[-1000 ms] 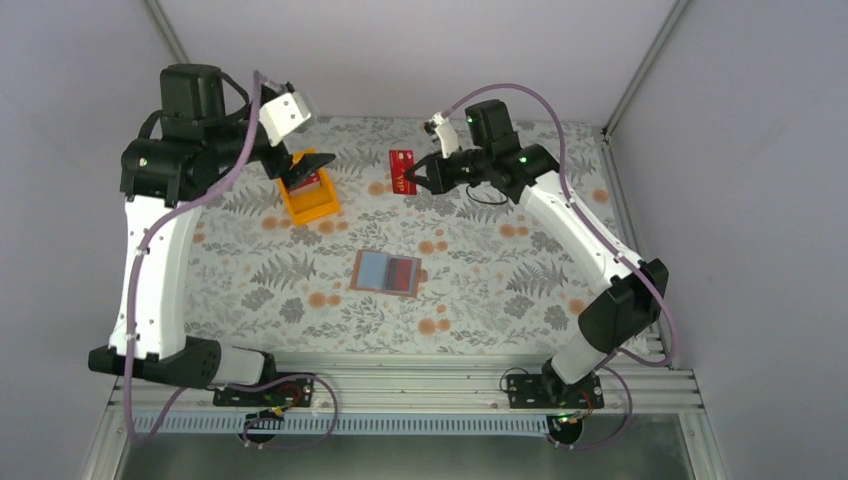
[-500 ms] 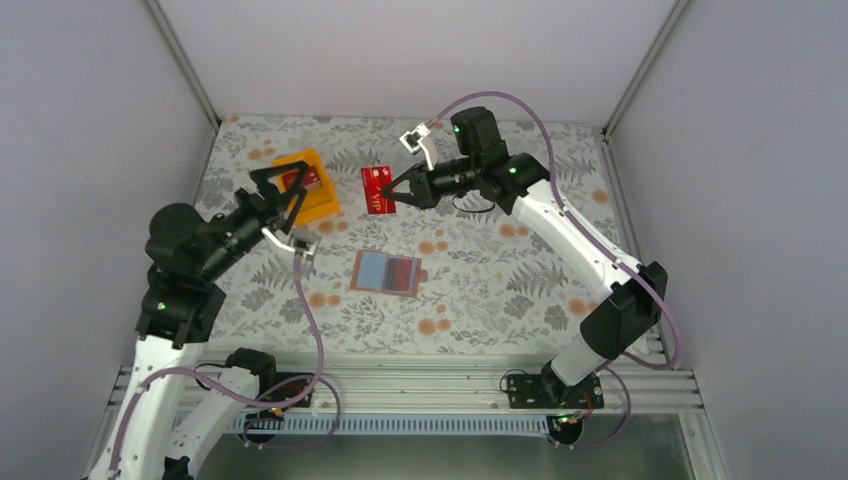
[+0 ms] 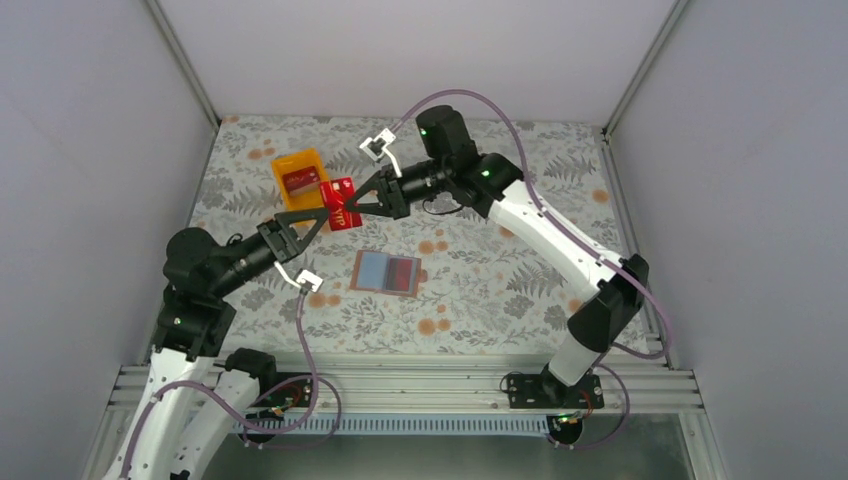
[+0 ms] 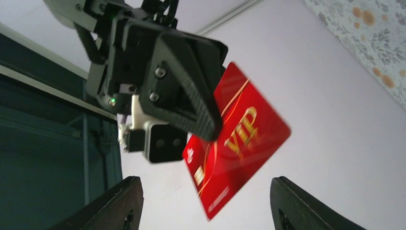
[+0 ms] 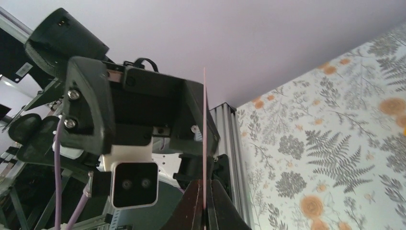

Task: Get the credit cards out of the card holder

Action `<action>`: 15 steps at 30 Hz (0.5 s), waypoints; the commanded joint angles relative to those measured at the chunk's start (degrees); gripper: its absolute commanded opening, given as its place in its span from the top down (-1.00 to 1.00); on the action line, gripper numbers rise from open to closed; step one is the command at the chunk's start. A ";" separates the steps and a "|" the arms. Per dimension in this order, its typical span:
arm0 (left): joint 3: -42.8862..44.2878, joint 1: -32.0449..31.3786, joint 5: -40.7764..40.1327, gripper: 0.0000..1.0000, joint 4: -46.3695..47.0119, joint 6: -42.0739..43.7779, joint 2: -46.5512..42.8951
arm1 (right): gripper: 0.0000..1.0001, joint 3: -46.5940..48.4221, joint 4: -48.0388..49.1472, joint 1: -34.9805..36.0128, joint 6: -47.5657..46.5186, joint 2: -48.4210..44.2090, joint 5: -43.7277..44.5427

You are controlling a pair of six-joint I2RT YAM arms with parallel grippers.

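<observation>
A red VIP credit card (image 3: 343, 214) hangs in the air above the table, with my right gripper (image 3: 358, 208) shut on its edge. The left wrist view shows this card (image 4: 239, 143) face-on, its lower corner reaching between my left gripper's (image 4: 206, 179) spread fingers (image 4: 122, 206) without touching them. My left gripper (image 3: 318, 220) is open and faces the card from the left. In the right wrist view the card (image 5: 204, 120) is edge-on, pinched by my right gripper (image 5: 204, 211). The card holder (image 3: 375, 270) lies open on the table, with a red card (image 3: 403, 272) in its right half.
An orange tray (image 3: 282, 165) sits at the back left with another red card (image 3: 300, 181) lying in it. The floral tabletop (image 3: 500, 270) is bounded by grey walls on three sides. The metal rail (image 3: 400, 375) with the arm bases runs along the near edge.
My left arm left the orange tray and swung toward the middle, its jaws narrowing a little. My right gripper carried the red card leftward to meet it.
</observation>
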 commanded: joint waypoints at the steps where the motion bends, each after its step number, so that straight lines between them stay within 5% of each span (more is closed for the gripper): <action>1: -0.62 -0.05 1.88 -0.30 -0.32 41.73 0.53 | 0.92 4.62 -0.34 2.38 -0.02 3.95 -2.37; 7: -0.55 -0.07 -0.12 -0.15 -1.39 41.43 0.84 | 0.92 7.97 -4.28 4.21 -3.05 6.47 -3.77; 13: -0.19 -0.05 0.90 0.93 -2.63 41.40 0.71 | 0.92 8.52 -5.26 4.46 -4.07 7.04 -2.99; 15: -0.08 -0.02 1.66 0.95 -2.63 41.49 0.70 | 0.92 8.68 -4.91 4.46 -3.91 7.01 -2.90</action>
